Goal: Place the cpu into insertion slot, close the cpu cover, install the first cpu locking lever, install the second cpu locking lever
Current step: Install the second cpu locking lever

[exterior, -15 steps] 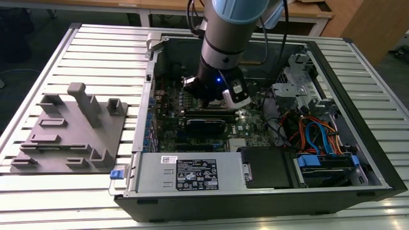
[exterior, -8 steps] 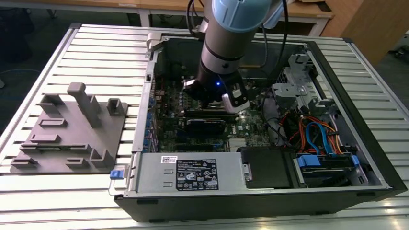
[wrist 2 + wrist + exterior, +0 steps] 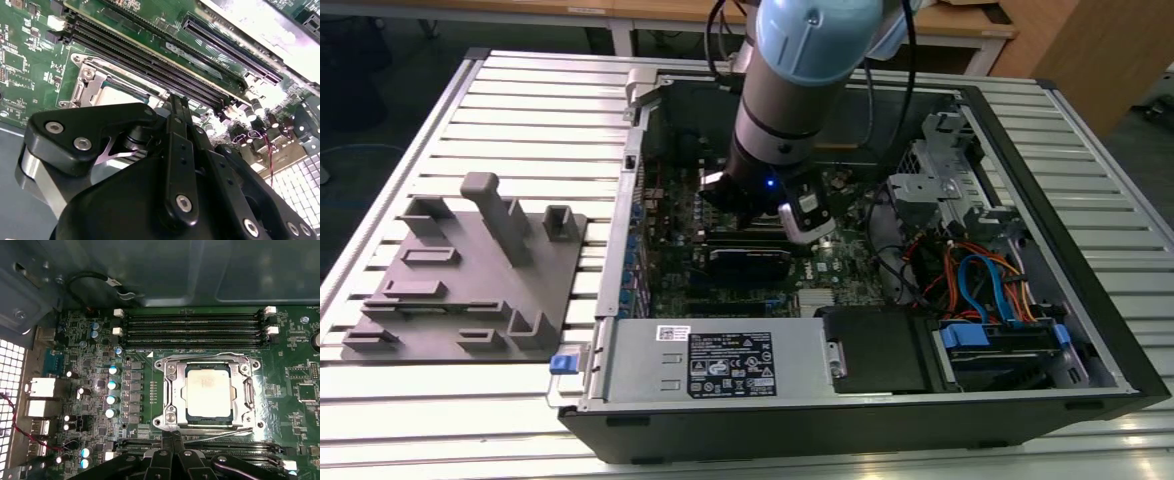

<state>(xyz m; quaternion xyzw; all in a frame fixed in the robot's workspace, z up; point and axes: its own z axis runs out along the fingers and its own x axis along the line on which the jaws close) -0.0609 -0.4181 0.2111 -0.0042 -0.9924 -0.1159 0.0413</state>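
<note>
The cpu (image 3: 207,392), a silvery square chip, lies in the insertion slot (image 3: 161,365) on the green motherboard (image 3: 300,390). The cpu cover (image 3: 175,390), a silvery frame, lies flat around it with the chip showing through its window. One thin wire lever (image 3: 200,356) runs along the socket's far edge and another (image 3: 225,431) along the edge by my fingertips. My gripper (image 3: 172,436) is shut, fingers pressed together with nothing between them, its tips at that near edge of the socket. In the second wrist view the gripper (image 3: 177,102) points at the same socket, beside the cpu (image 3: 117,94).
Long black memory slots (image 3: 192,325) flank the socket on two sides. A row of capacitors (image 3: 112,385) stands beside it. In the exterior view my arm reaches down into the open computer case (image 3: 1067,330), near a black card (image 3: 747,262) and coloured cables (image 3: 974,280). A grey fixture (image 3: 467,270) sits outside.
</note>
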